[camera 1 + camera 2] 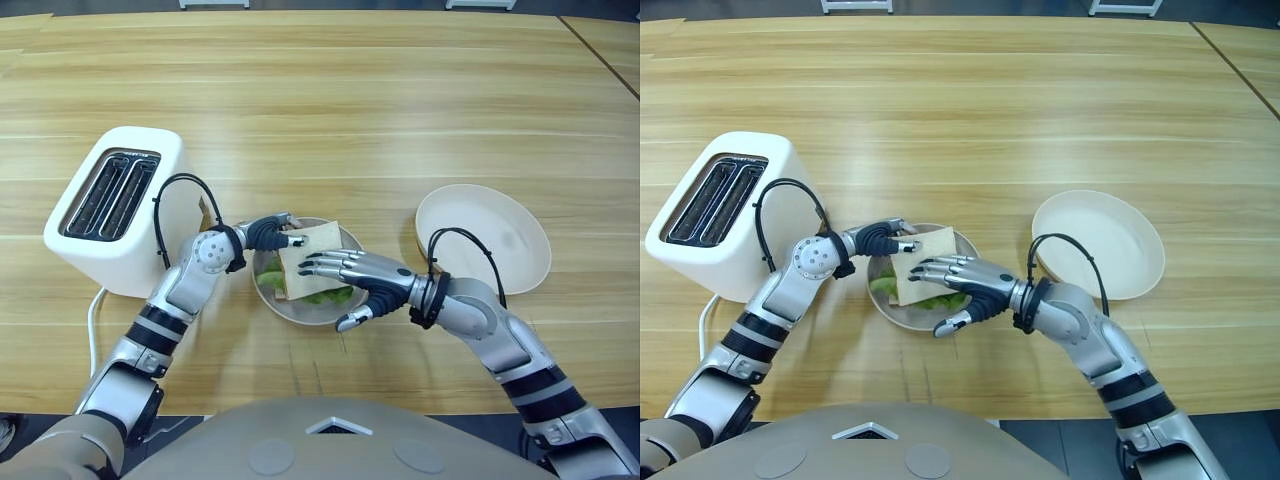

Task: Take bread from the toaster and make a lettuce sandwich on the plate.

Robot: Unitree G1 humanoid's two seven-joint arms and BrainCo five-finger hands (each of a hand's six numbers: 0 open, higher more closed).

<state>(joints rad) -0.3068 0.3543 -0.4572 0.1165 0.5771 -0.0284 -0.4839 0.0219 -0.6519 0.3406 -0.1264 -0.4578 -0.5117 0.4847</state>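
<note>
A grey plate (pixel 300 312) sits near the table's front edge and holds green lettuce (pixel 328 296) with a bread slice (pixel 318 243) lying tilted on top. My left hand (pixel 268 234) is at the plate's left rim, its fingers pinched on the slice's left corner. My right hand (pixel 358 280) hovers over the slice's front right part, fingers spread flat and touching its top. A white toaster (pixel 115 208) with two empty slots stands to the left.
A cream plate (pixel 483 237) rests to the right of the grey one, close behind my right forearm. The toaster's white cord (pixel 94 318) runs off the front edge. Bare wooden table stretches across the back.
</note>
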